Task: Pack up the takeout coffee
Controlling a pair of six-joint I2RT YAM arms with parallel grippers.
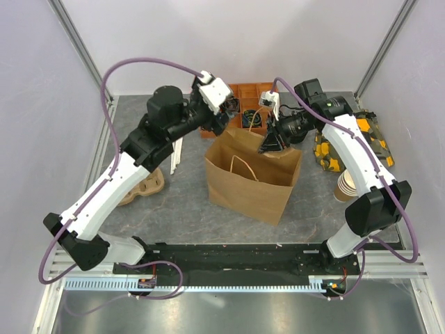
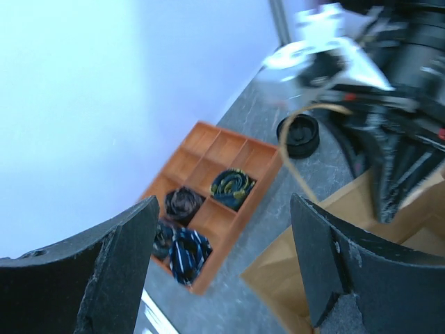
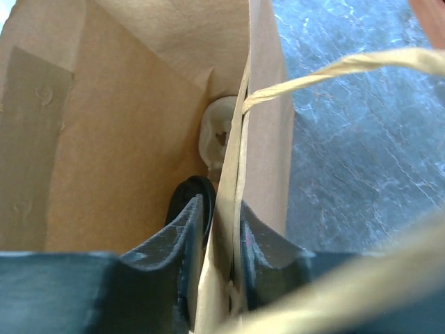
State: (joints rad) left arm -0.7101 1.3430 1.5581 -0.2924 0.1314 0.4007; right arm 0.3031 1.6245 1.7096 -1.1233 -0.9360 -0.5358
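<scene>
Table [image 1: 174,209] carries an upright, open-mouthed paper bag [image 1: 247,188], which serves as the reference for all positions below.

Orange tray [image 1: 245,92], divided into compartments, sits just behind the bag. A stack of tan cups [image 1: 345,184] stands well to the bag's right. A stack of black lids [image 2: 299,136] lies to the right of the tray, behind the bag's right rear.

Right gripper [image 3: 222,202] is at the bag's rear rim. Its jaws are pressed onto the paper wall, one finger inside and one outside, and so hold the mouth open. Left gripper [image 2: 224,209] hangs above the tray, behind the bag, with its jaws spread wide and nothing between them.

Takeout coffee [image 3: 189,202]: a dark rounded form deep inside the bag, just behind the inner finger, is judged to be its lid. This cannot be confirmed. No lidded cup shows on the table outside the bag.

Assessment: loading appears done, and the step in hand is steadying the bag. The next move calls for the right jaws to release the wall and lift straight up.

Clearance: the twisted handle [image 3: 327,69] arcs close to the right fingers and could snag. The tray and lids crowd the bag's rear. There is open room to the bag's front and left.
</scene>
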